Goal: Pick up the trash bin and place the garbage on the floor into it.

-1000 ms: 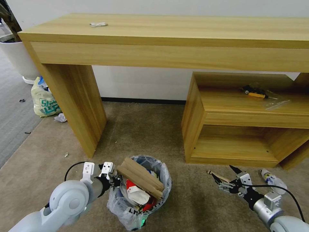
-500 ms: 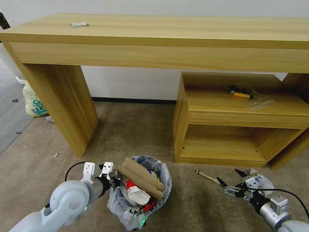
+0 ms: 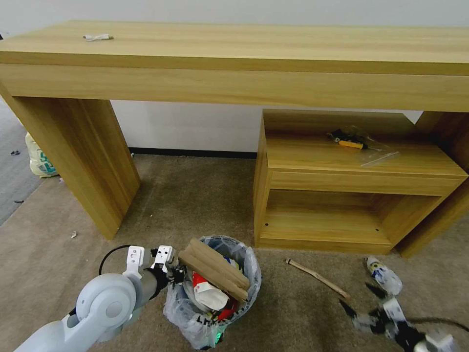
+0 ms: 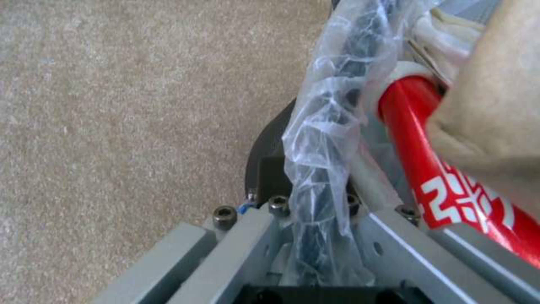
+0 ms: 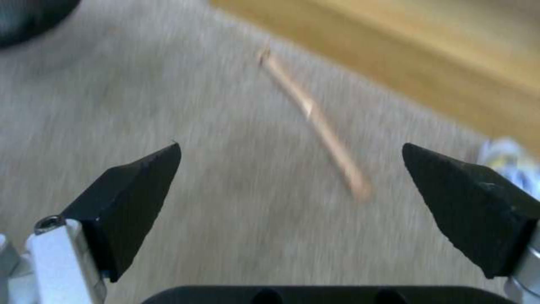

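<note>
Left claw [image 3: 172,274] clamped on the near-left rim of the trash bin [image 3: 215,322], fingers closed over the crinkly liner; the left wrist view shows the plastic [image 4: 326,139] pinched between the jaws, red packaging [image 4: 450,185] just inside. Bin sits upright on the beige carpet floor [image 3: 195,195], in front of the desk [image 3: 244,49], and it is stuffed full: one cardboard piece [image 3: 215,269] lies across the top, long axis running from the bin's left rim toward its right, plus red and white wrappers [image 3: 207,293] under it.

Right claw [image 3: 366,308] low at the right, above the carpet, jaws spread wide, nothing held. One wooden stick [image 3: 317,278] on the floor between bin and right claw, long axis diagonal: far end toward the low shelf unit [image 3: 361,195], near end toward the right claw. In the right wrist view the stick [image 5: 315,122] lies between the two black fingertips [image 5: 141,185], apart from both. One plastic bottle [image 3: 384,276] on the carpet just right of the stick, beside the shelf corner, cap pointing toward the shelf.

One yellow-handled tool [image 3: 349,142] on the shelf top. One small white item [image 3: 97,37] on the desk.
</note>
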Robot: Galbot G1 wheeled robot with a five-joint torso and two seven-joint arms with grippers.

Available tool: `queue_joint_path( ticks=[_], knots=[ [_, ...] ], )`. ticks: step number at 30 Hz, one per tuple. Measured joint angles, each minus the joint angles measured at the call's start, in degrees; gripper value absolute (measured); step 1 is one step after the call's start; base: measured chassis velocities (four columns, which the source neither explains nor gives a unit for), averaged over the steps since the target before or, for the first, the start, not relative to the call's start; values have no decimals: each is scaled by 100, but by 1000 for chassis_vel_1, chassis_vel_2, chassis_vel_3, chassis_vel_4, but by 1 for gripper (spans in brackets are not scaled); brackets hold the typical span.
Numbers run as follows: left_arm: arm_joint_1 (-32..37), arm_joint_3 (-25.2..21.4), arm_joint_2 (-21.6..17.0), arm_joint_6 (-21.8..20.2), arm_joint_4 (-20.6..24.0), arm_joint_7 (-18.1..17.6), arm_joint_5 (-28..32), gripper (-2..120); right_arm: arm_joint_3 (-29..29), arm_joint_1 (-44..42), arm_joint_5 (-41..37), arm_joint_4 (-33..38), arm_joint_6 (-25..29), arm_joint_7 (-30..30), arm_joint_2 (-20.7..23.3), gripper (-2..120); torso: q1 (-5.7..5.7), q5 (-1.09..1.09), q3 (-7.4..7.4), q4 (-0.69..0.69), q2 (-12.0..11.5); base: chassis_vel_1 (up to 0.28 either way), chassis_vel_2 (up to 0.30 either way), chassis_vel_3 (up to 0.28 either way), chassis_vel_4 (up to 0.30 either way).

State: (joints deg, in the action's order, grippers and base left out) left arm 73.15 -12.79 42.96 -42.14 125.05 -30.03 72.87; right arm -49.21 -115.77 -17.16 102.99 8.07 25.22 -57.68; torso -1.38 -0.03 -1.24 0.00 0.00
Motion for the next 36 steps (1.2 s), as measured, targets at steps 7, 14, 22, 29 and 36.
queue_joint_path(
  ticks=[7,14,22,29,36],
  knots=[
    [-20,45,62,0,-39,76,-107,0,24,-562,147,-854,483,17,-55,100,0,1,0,-1,0,0,0,0,0],
    [-35,44,81,0,-57,133,-161,0,111,-719,154,-1728,791,-9,-54,100,0,1,0,-2,0,0,0,0,0],
    [-52,48,91,0,-78,176,-203,0,441,-374,-184,-2382,698,40,-92,100,0,2,0,-1,0,0,0,0,0],
    [-96,54,68,0,-93,185,-201,0,665,-115,-371,-2700,571,117,-135,100,0,1,-1,0,0,0,0,0,0],
    [-103,66,36,0,-95,186,-193,0,893,140,-459,-2995,507,151,-191,92,0,1,-1,0,0,0,0,0,0]
  ],
)
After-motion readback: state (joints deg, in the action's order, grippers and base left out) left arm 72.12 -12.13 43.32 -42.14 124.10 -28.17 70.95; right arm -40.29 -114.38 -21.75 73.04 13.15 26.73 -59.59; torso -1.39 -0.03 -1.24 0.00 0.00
